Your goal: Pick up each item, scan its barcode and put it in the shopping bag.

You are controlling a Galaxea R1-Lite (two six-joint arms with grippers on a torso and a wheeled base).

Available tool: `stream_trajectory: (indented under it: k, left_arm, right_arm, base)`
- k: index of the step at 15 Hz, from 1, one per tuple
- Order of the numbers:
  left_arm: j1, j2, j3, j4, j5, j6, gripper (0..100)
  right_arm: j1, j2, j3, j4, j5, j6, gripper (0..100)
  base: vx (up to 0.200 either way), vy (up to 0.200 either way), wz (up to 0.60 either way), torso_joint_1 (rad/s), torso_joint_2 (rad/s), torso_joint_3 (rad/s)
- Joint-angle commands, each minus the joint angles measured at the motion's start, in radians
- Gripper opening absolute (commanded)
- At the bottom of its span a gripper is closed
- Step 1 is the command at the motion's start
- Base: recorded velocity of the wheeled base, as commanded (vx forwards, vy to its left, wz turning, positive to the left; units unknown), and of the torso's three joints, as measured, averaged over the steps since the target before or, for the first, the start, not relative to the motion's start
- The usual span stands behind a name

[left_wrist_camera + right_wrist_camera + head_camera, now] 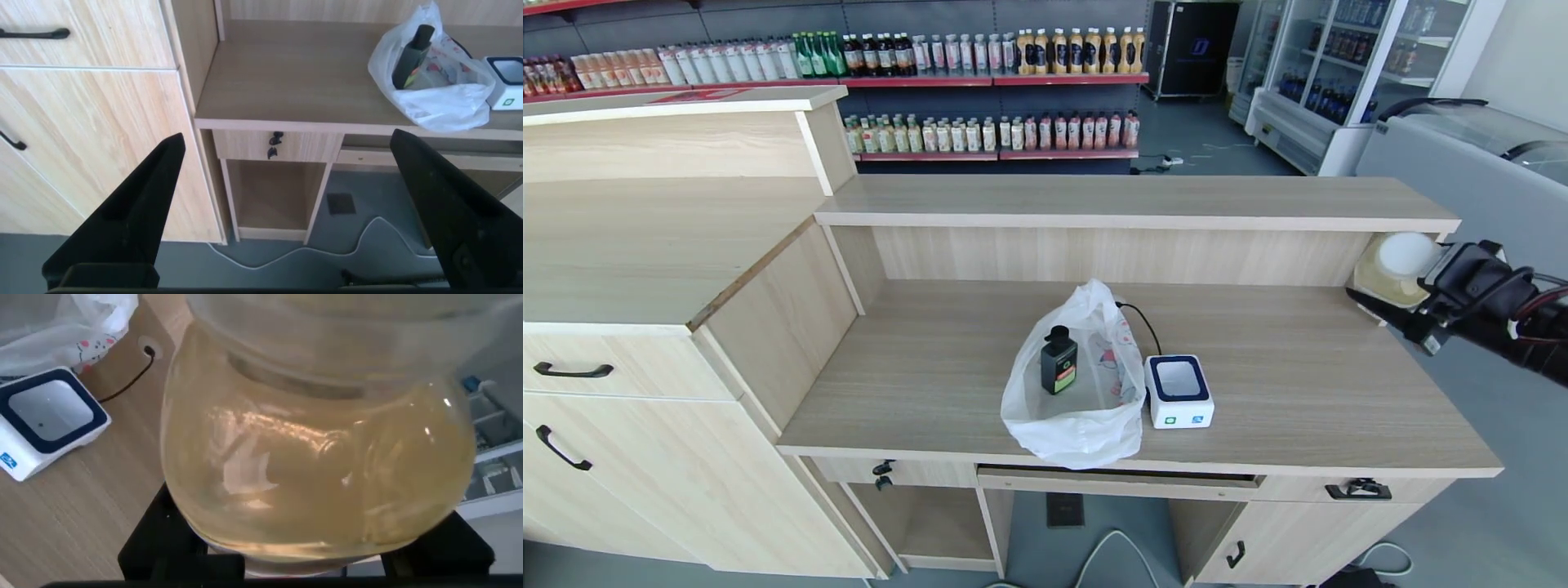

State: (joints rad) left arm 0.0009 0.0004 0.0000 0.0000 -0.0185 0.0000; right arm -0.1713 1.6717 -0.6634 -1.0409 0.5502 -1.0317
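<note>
Your right tool (1411, 300) grips a rounded clear jar of pale yellow liquid (319, 457), apparently white-capped, by the wooden bench (1258, 376); your left tool (286, 216) is open.

A bag (1078, 412) is set near the front middle of the counter (1298, 384), and a bottle (1058, 361) is stood upright in it. A scanner (1178, 390) is placed just right of the bag, its cable (1141, 320) led behind the bag. A jar (1396, 265) is held in the right gripper (1409, 298) at the counter's back right corner.
</note>
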Motion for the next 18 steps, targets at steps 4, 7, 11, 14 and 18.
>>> stream_trajectory:
  k: [4, 7, 11, 14, 18]
  left_arm:
    - [0.001, 0.001, 0.000, 0.000, 0.000, 0.000, 100]
    - [0.001, 0.001, 0.000, 0.000, 0.000, 0.000, 100]
    - [0.001, 0.000, 0.000, 0.000, 0.000, 0.000, 100]
    - [0.001, 0.001, 0.000, 0.000, 0.000, 0.000, 100]
    - [0.001, 0.001, 0.000, 0.000, 0.000, 0.000, 100]
  right_arm:
    - [0.035, 0.226, -0.044, -0.156, 0.085, -0.044, 0]
    - [0.036, 0.315, -0.064, -0.183, 0.191, -0.045, 0]
    - [0.019, 0.411, -0.081, -0.255, 0.206, -0.047, 0]
    - [0.010, 0.476, -0.081, -0.334, 0.217, -0.050, 0]
    - [-0.011, 0.520, -0.073, -0.363, 0.283, -0.071, 0]
  base:
    - [0.000, 0.000, 0.45, 0.001, 0.00, 0.002]
    - [0.000, 0.000, 0.00, 0.000, 0.00, 0.000]
    - [0.000, 0.000, 0.00, 0.000, 0.00, 0.000]
    - [0.000, 0.000, 0.00, 0.000, 0.00, 0.000]
    - [0.000, 0.000, 0.00, 0.000, 0.00, 0.000]
